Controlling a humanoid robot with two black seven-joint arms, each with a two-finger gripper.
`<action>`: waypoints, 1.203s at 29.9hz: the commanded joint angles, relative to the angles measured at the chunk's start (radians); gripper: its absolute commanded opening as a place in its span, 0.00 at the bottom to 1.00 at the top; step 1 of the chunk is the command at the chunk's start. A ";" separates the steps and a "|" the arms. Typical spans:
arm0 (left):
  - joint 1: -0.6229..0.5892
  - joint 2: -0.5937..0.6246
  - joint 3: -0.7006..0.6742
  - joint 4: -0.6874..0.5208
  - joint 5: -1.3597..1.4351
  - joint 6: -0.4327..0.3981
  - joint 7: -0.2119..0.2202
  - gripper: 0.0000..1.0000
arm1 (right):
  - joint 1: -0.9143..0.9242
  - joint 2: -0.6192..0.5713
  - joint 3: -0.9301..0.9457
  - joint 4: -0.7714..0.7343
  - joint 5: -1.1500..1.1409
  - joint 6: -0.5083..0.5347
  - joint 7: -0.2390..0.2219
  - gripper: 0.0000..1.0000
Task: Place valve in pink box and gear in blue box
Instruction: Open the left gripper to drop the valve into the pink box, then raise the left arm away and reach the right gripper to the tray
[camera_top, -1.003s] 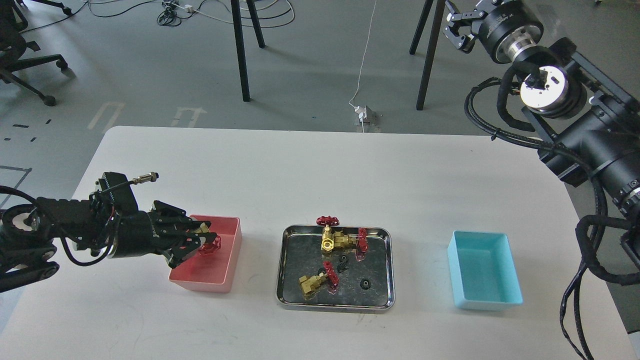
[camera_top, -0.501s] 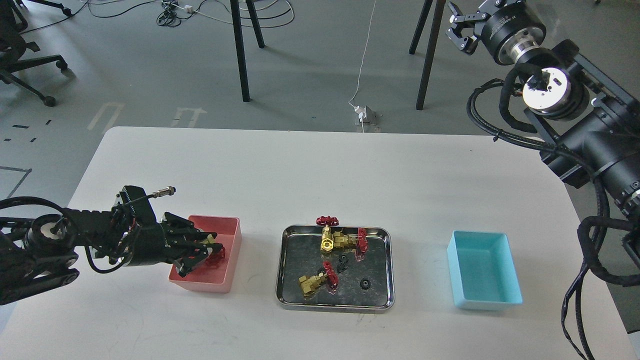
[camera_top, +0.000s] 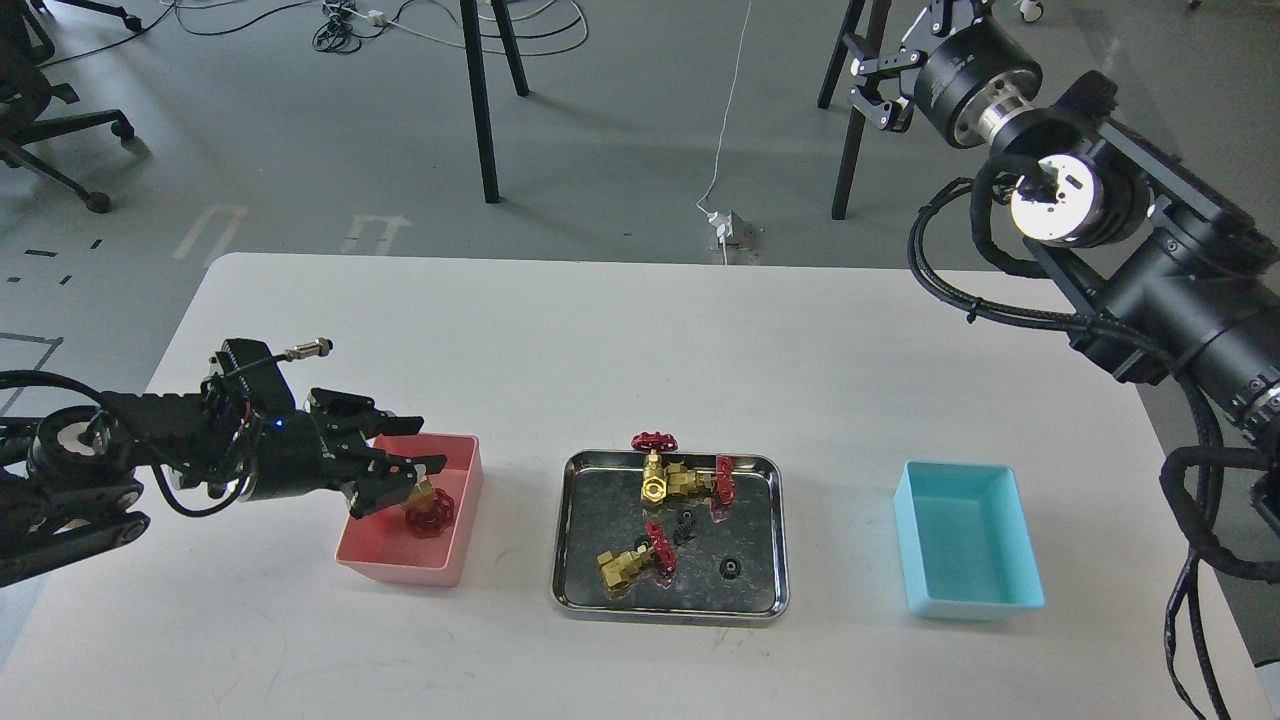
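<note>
My left gripper (camera_top: 408, 462) is open over the pink box (camera_top: 455, 560) at the table's left. A valve (camera_top: 427, 508) with a brass body and red handwheel lies in the box just below the fingertips, free of them. Three more valves lie in the steel tray, among them one at the back (camera_top: 668, 482) and one at the front (camera_top: 632, 562). Two black gears (camera_top: 731, 568) (camera_top: 685, 527) lie in the tray too. The blue box (camera_top: 965, 545) stands empty at the right. My right gripper (camera_top: 872, 80) is open, raised high beyond the table's far right.
The shiny steel tray (camera_top: 575, 600) stands at the middle front, between the two boxes. My right arm (camera_top: 1150, 270) hangs over the table's right edge with looped cables. Chair and table legs stand on the floor behind the table.
My left gripper lowered the valve into the pink box, then opened and drew back a little to the left, leaving the valve there. My right gripper swung slightly left.
</note>
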 joint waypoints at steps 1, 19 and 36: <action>0.001 0.087 -0.210 -0.092 -0.091 -0.037 0.000 0.63 | 0.061 -0.060 -0.227 0.111 -0.307 0.033 0.004 1.00; 0.017 0.057 -0.772 -0.244 -1.422 -0.591 0.000 0.75 | 0.490 0.036 -1.112 0.624 -1.009 0.305 0.015 1.00; 0.052 -0.020 -0.777 -0.244 -1.475 -0.600 0.000 0.75 | 0.492 0.282 -1.309 0.483 -1.049 0.305 -0.002 0.65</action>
